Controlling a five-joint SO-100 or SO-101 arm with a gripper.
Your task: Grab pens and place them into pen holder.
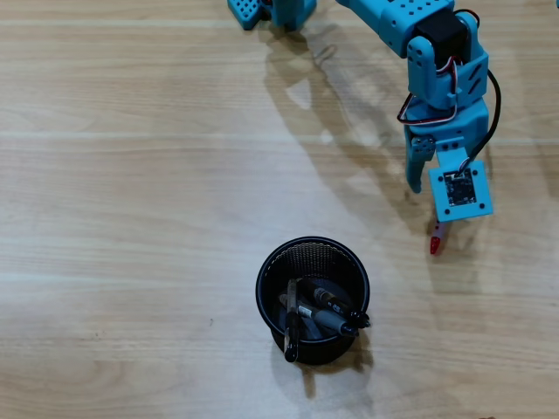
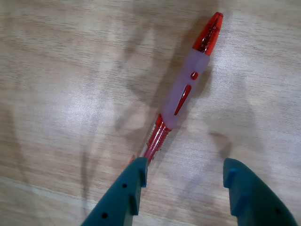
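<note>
- Jaws stand apart and empty in the wrist view, with the gripper (image 2: 186,174) above the near end of the red-and-white pen (image 2: 184,92); one finger's tip sits just beside the pen's lower end, and contact cannot be confirmed.
- Red-and-white pen lies flat on the wooden surface (image 2: 56,94), angled away from the camera, red cap end farthest off.
- Overhead view shows only the pen's red tip (image 1: 434,244) and part of its grip past the gripper (image 1: 428,196); the rest is hidden.
- Pen holder (image 1: 312,298) stands well apart from this pen and already contains three dark pens (image 1: 319,312), leaning on the rim.
- Handling judgement: light, stiff, smooth plastic; round barrel likely to roll or slip. The frosted grip sleeve at mid-length looks the surest place to clamp, near the balance point.
- Arm (image 1: 419,35) reaches in from the top edge in the overhead view, wrist pitched down toward the surface.
</note>
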